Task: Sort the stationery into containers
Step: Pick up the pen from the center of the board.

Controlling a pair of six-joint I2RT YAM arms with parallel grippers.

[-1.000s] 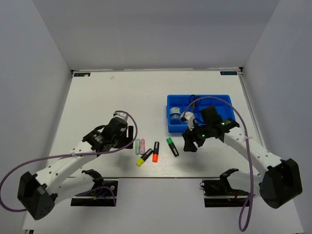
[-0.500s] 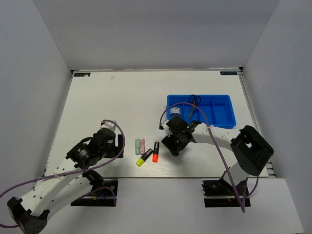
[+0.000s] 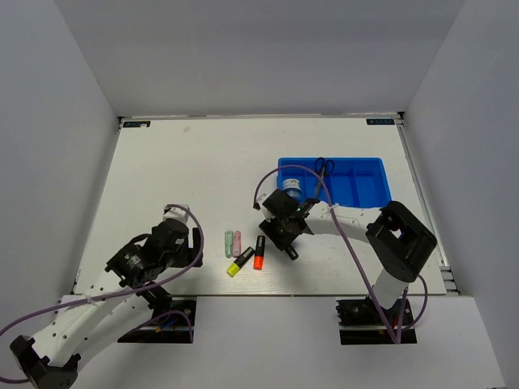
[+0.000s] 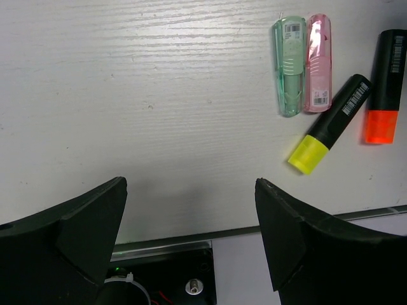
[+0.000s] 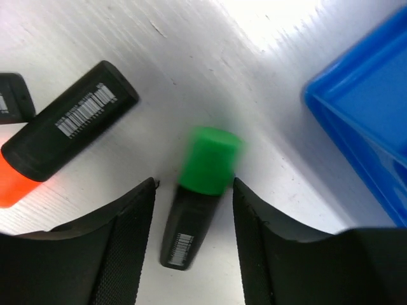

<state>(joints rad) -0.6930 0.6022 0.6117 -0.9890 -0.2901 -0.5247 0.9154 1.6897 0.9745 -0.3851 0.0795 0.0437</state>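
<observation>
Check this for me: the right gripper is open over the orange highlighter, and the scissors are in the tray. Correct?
Not quite. The right gripper is open over the green highlighter, which lies between its fingers in the right wrist view. The orange highlighter lies off to one side of it. The scissors are in the tray, as the top view shows.

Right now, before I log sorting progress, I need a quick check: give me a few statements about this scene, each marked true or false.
The green highlighter lies between the right gripper's open fingers. True.
The scissors are unsorted. False: they lie in the blue tray.
The pink highlighter and pale green highlighter lie side by side. True.
The left gripper is shut on the orange highlighter. False: it is open and empty; that highlighter lies apart from it.
</observation>
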